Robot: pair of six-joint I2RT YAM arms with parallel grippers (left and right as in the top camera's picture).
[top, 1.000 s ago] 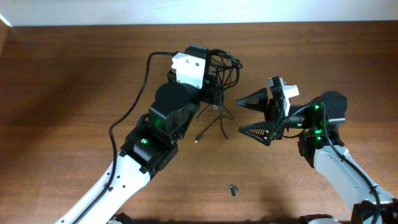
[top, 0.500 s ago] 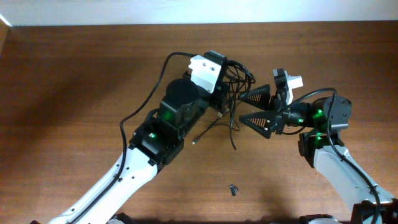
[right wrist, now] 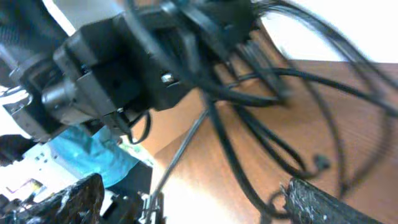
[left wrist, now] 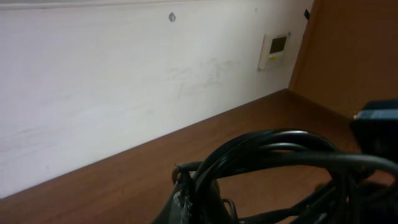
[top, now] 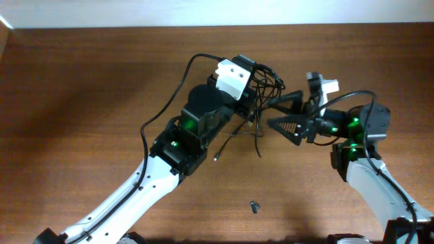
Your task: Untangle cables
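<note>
cables (top: 266, 80): bunched at left pincer (top: 248, 103), above bench (top: 81, 102), far-centre | axis: loops toward far edge, loose tails trail toward near side | left pincer: clamped on cables | right pincer (top: 269, 114): wide open, jaws either side of strands, gripping nothing

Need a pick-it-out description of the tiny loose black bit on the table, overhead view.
On the wooden table, look below the cable tangle, toward the bottom of the overhead view. The small black piece lies alone on bare wood, unattached to any cable.
</note>
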